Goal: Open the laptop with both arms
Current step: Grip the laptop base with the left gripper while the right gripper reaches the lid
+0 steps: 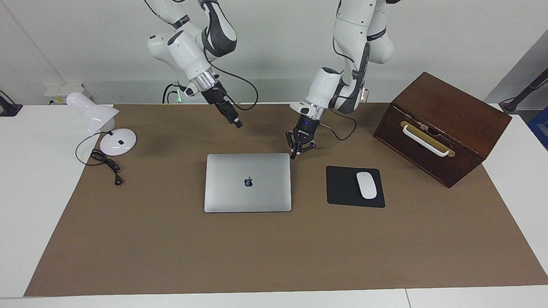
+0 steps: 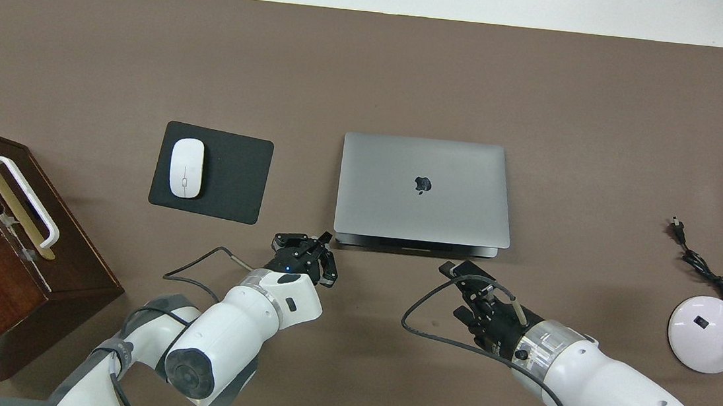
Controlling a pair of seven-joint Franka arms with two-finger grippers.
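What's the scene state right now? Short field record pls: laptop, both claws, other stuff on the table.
laptop: lid shut, flat on the brown mat, logo up
left claw: low, at the laptop's robot-side corner toward the mouse pad; contact unclear
right claw: raised, over the mat on the robots' side of the laptop
mouse: on the black mouse pad, beside the laptop
wooden box: left arm's end
desk lamp: right arm's end, unplugged

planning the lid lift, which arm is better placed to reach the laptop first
Left. Its claw hangs low at the closed laptop's corner nearest the robots. The right claw is up in the air, over the mat.
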